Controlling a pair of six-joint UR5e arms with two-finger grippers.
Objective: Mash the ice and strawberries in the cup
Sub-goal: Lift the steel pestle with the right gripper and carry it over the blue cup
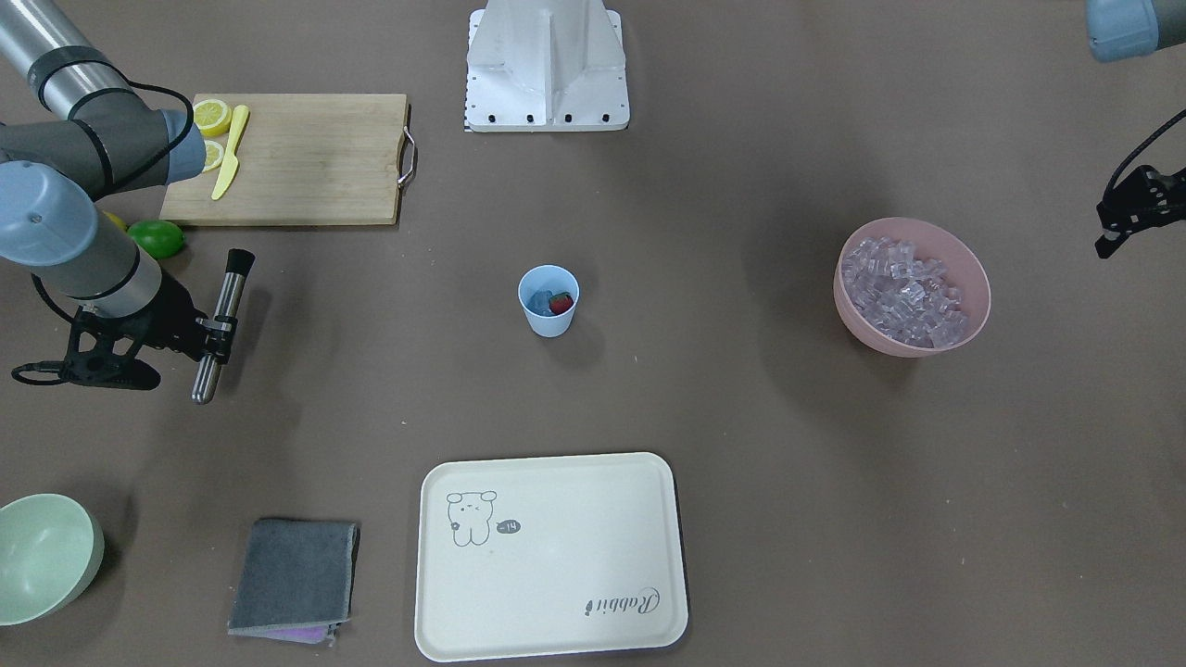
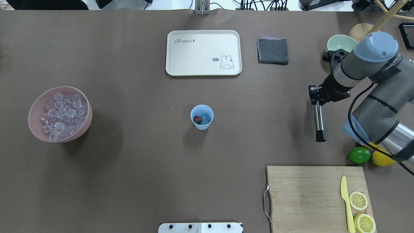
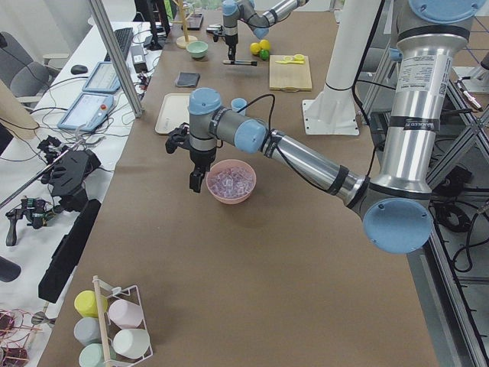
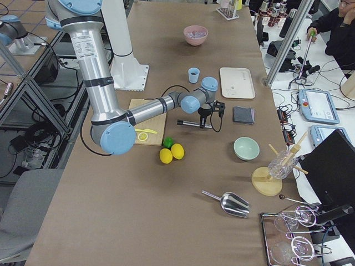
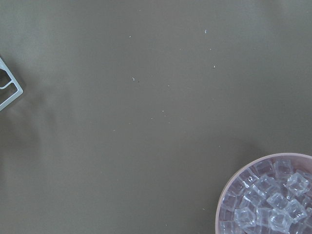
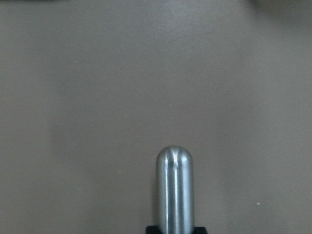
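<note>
A small light blue cup is seen upright near the middle of the tabletop, and one red strawberry with a green top is lodged inside it beside pale, glassy ice; the number of cubes in the cup cannot be told. The right jaws are closed around one steel muddler with a black end, which is held roughly level above the tabletop, well apart from the cup. The left jaws are poised beside the pink bowl, which is heaped with ice cubes; their opening cannot be told. One tray, one grey cloth, one pale green bowl, one cutting board, one yellow knife, two lemon slices, one lime and two whole lemons are counted.
</note>
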